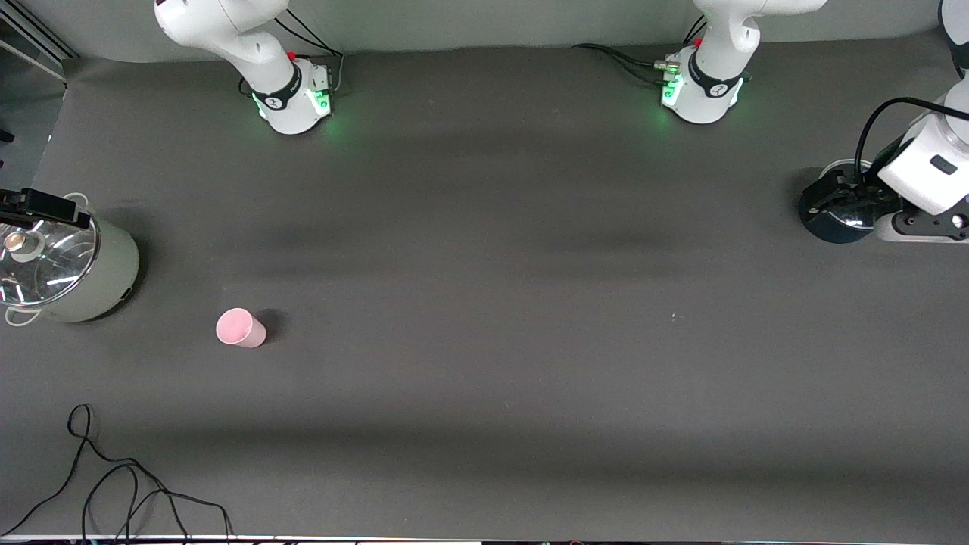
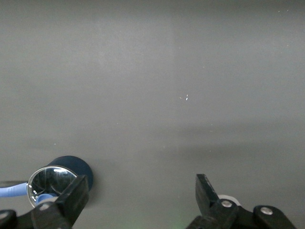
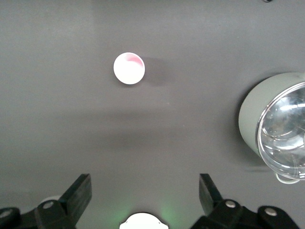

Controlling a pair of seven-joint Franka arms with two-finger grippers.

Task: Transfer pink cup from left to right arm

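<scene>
The pink cup [image 1: 241, 328] stands upright on the dark table, toward the right arm's end and nearer to the front camera than the right arm's base. In the right wrist view the pink cup [image 3: 128, 68] shows from above, well apart from my right gripper [image 3: 144, 183], which hangs open and empty high over the table near its own base. My left gripper [image 1: 836, 197] is open and empty at the left arm's end of the table, over a dark blue pot. The left wrist view shows the left gripper [image 2: 142, 183] and no cup.
A grey-green pot [image 1: 113, 280] with a glass lid stands at the right arm's end, beside the cup; my right gripper, high above, overlaps its rim in the front view. The dark blue pot [image 1: 833, 227] has a glass lid [image 2: 50, 179]. Loose black cable [image 1: 113, 484] lies near the front edge.
</scene>
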